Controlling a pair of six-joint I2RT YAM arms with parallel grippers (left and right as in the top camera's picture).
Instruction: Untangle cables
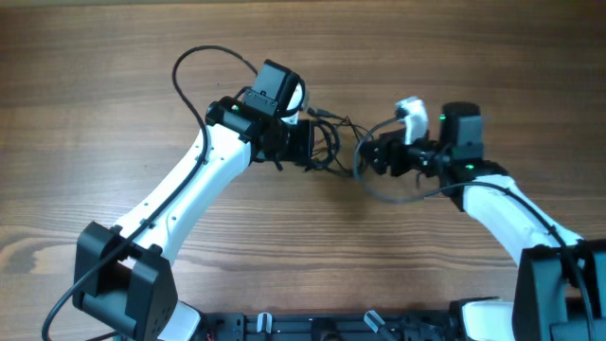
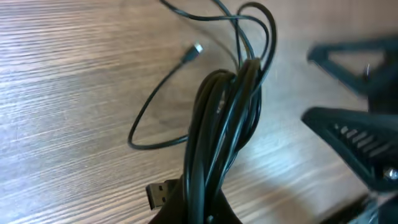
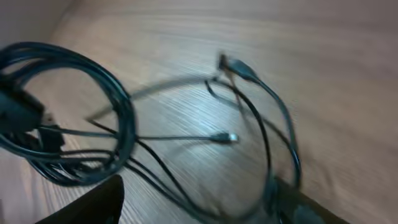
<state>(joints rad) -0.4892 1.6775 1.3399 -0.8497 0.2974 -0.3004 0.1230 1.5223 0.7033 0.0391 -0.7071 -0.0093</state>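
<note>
The left gripper (image 1: 305, 144) is clenching a bunch of thin black flexible cables (image 1: 333, 142) near the middle of the brown wood-grain table (image 1: 95, 114). In the left wrist view, several strands are running together as a thick bundle (image 2: 224, 118) down into the jaws at the bottom edge, and a flat metal USB plug (image 2: 160, 195) is sticking out just beside the grip. A single thinner strand is looping out over the wood to the left and ending in a small silver-tipped plug (image 2: 195, 50) that is hanging in the air above the table. The right gripper (image 1: 375, 157) is sitting just to the right of the tangle with its dark fingers (image 2: 348, 134) standing apart and bare wood showing between them, so it is released. The blurred right wrist view is showing a round coil (image 3: 81, 124) of cable at the left, loose strands fanning across the table, and one strand passing close by the right-hand finger; whether they are touching cannot be told
</note>
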